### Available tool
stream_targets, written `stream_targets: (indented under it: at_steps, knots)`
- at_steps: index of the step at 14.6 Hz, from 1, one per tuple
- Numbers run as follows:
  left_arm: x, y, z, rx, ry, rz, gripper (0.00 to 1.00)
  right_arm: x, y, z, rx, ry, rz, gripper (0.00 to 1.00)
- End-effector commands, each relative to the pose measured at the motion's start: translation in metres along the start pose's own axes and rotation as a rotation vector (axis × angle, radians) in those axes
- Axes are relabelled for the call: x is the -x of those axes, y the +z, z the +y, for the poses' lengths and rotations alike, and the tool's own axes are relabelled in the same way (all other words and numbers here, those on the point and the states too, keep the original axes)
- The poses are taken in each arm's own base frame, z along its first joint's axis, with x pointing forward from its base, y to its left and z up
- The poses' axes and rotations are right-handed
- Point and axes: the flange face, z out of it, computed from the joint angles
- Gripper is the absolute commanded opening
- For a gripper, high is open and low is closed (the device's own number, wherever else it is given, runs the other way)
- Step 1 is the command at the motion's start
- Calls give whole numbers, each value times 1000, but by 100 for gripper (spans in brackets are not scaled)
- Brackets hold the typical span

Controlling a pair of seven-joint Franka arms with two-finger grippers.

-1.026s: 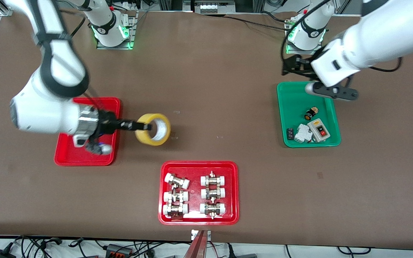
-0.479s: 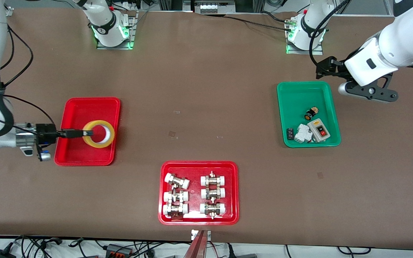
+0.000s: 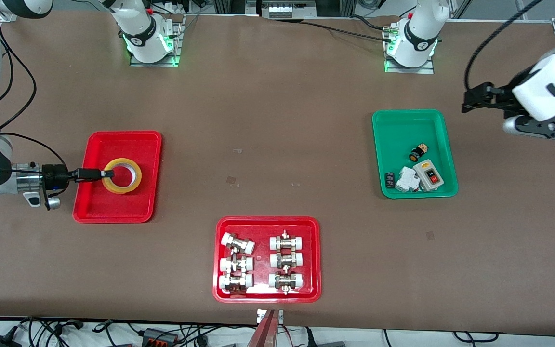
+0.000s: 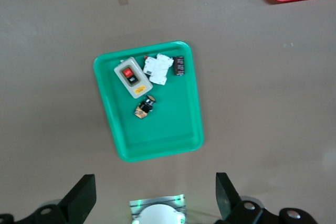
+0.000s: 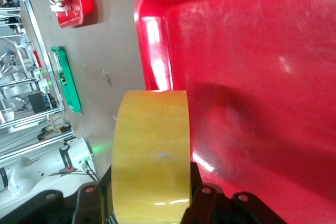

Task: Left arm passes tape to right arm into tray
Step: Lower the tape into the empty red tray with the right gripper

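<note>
- The right pincer (image 3: 105,174) is clamped shut on the wall of the tape (image 3: 122,176), holding the roll over the plain red tray (image 3: 113,212) at the right arm's end of the surface (image 3: 277,144).
- From the right wrist, the tape's yellow band sits between the black fingers (image 5: 86,203), above the glossy tray floor.
- The left pincer (image 3: 470,99) hangs empty, jaws spread wide, beside the green tray (image 3: 403,120) of switch parts.
- The red tray of fittings (image 3: 267,224) lies nearest the front camera.
</note>
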Motion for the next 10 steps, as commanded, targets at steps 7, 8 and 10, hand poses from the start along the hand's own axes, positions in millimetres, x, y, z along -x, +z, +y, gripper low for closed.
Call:
stream_targets:
  at_steps: [7, 8, 10]
  knots:
    - [21, 5, -56, -93, 19, 141, 100, 2, 5, 21, -55, -39, -23, 48]
    - [22, 5, -56, -93, 16, 143, 100, 2, 9, 24, -61, -34, -25, 98]
    - [26, 0, -70, -125, -8, 156, 100, 4, 13, 34, -68, -22, -32, 100]
